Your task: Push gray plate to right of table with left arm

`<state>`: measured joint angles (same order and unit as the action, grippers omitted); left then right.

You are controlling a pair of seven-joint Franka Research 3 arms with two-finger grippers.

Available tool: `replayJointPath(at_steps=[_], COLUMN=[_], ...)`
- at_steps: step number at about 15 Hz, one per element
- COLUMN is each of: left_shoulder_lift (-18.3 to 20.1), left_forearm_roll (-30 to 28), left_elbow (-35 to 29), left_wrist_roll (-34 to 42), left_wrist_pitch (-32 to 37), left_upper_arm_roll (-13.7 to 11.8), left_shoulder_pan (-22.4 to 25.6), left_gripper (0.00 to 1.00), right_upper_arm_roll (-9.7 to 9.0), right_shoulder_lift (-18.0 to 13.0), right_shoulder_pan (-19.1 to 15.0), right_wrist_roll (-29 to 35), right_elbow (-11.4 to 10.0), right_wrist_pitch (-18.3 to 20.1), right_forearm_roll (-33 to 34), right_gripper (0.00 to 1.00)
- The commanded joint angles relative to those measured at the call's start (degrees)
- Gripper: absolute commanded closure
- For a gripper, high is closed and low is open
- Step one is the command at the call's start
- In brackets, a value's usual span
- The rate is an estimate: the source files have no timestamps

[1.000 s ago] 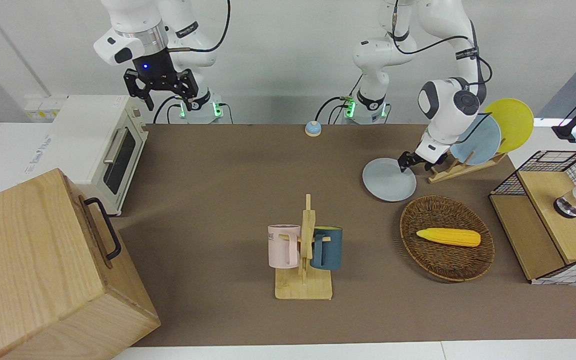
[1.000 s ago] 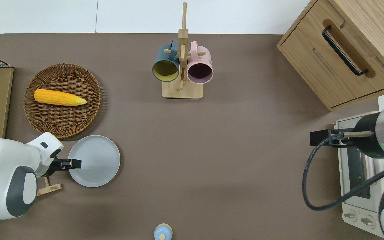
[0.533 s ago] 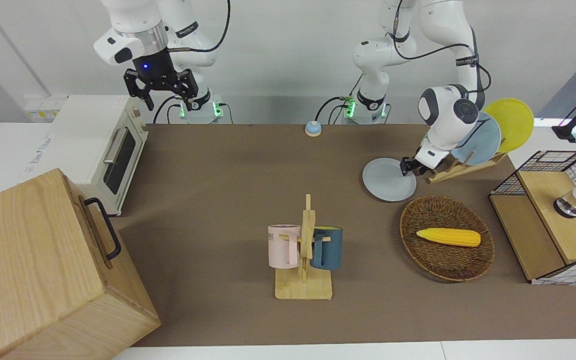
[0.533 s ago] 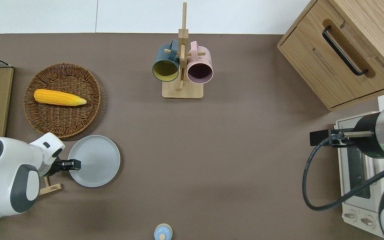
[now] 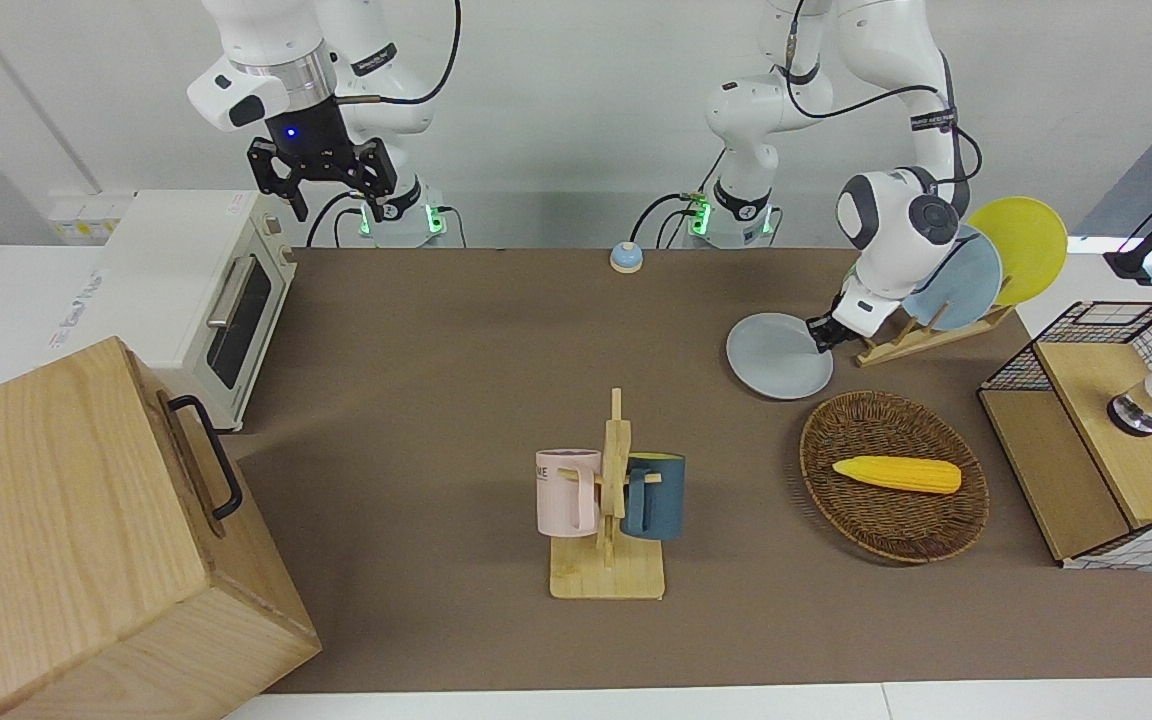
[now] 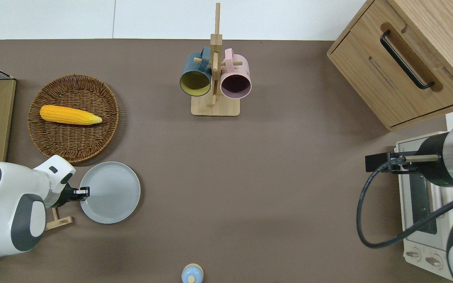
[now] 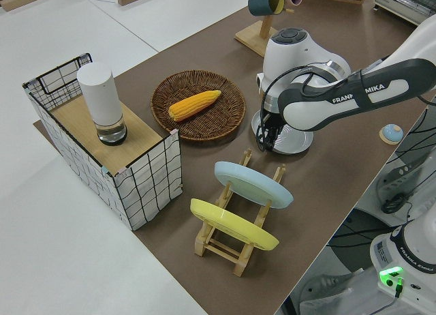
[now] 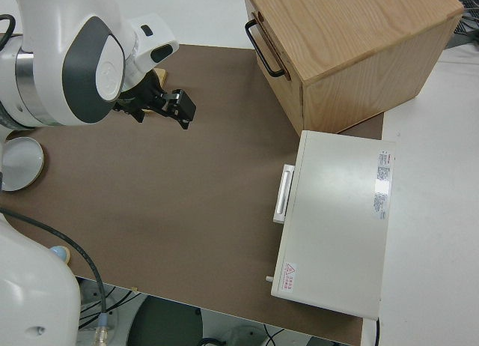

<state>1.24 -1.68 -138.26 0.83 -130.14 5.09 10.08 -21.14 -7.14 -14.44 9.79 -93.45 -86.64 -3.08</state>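
Observation:
The gray plate lies flat on the brown table toward the left arm's end, just nearer to the robots than the wicker basket; it also shows in the front view. My left gripper is low at the plate's rim, on the edge toward the left arm's end, fingers shut and holding nothing; it also shows in the front view. In the left side view the arm hides most of the plate. My right gripper is open and parked.
A wicker basket holding a corn cob sits beside the plate. A wooden rack holds a sky-blue plate and a yellow plate. A mug stand, drawer cabinet, toaster oven, wire crate and small bell also stand here.
My left gripper drew back from over the plate's inside to its rim. The plate shifted slightly nearer to the robots. The right arm did not move.

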Motion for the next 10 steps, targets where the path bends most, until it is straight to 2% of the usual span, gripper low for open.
replayJointPath(at_steps=[1,5,8,10], left_shoulder_lift=[-0.54,-0.63,-0.72,-0.72], left_forearm_roll=[-0.52,-2.36,-3.41,-6.92], left_elbow=[-0.87,-0.96,-0.87,-0.87], left_wrist_roll=[-1.62,-4.43,-4.96,-5.83], left_wrist_pitch=[-1.35,-1.17,-1.00,-0.82], left_upper_arm_roll=[1.50,4.92,6.25,6.51], left_shoulder_pan=[0.29,0.11,-1.82,-4.53], left_gripper=[1.00,1.00,1.00,1.00], right_upper_arm_roll=[-0.83,-0.83,-0.83,-0.83], right_shoulder_lift=[-1.57,-1.57,-1.57,-1.57], right_shoulder_pan=[-1.47,-1.38,-1.38,-1.38], right_wrist_roll=[0.58,0.58,0.67,0.58], right_elbow=[-1.56,-1.56,-1.56,-1.56], right_wrist_pitch=[-0.01,-0.02,-0.02,-0.02], right_forearm_roll=[-1.23,-1.23,-1.23,-1.23], right_gripper=[0.005,0.005,0.005,0.005])
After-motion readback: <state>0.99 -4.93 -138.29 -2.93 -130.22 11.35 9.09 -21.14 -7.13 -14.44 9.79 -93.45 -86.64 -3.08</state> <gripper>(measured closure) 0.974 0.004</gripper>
